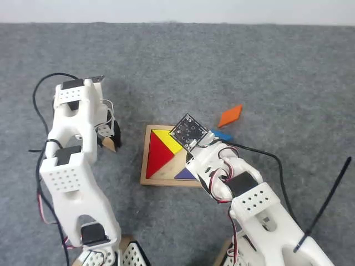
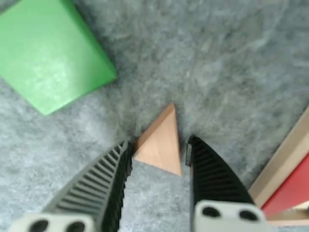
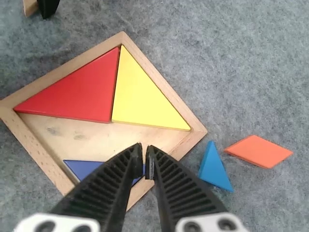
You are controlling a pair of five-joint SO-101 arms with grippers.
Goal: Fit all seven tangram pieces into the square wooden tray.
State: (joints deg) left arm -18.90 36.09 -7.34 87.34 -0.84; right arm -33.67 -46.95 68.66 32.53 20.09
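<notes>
**Workpiece.** The natural-wood triangle (image 2: 159,145) lies flat on the grey carpet (image 1: 249,61). In the high view it sits left of frame centre, near the left wall of the square wooden tray (image 1: 145,160).

**Left gripper.** The left gripper (image 2: 158,145) straddles the triangle, jaws apart, one on each side. Whether the pads touch the wood cannot be determined.

**Recommended procedure.**
1. Close on two opposing edges near the middle of the piece, not at a corner.
2. Confirm a level hold before lifting (a thin wedge is likely to pivot between ribbed pads).
3. Carry the piece over the rim to the bare tray floor.

**Tray contents.** The red triangle (image 3: 82,94), the yellow triangle (image 3: 140,96) and the dark blue triangle (image 3: 87,169) are seated.

**Right gripper.** The right gripper (image 3: 145,150) hangs over the tray at the dark blue triangle, jaws together but for a slit, holding nothing. It should probably clear the tray before any insertion.

**Loose pieces.**
- A green square (image 2: 48,53) lies near the wood triangle.
- The light blue triangle (image 1: 222,134) lies just right of the tray in the high view.
- The orange parallelogram (image 1: 230,116) lies right of the tray and slightly above frame centre.

**Markings.** No writing is legible on the pieces or the tray. The circuit board (image 1: 188,131) on the right wrist carries marks too small to read.
</notes>
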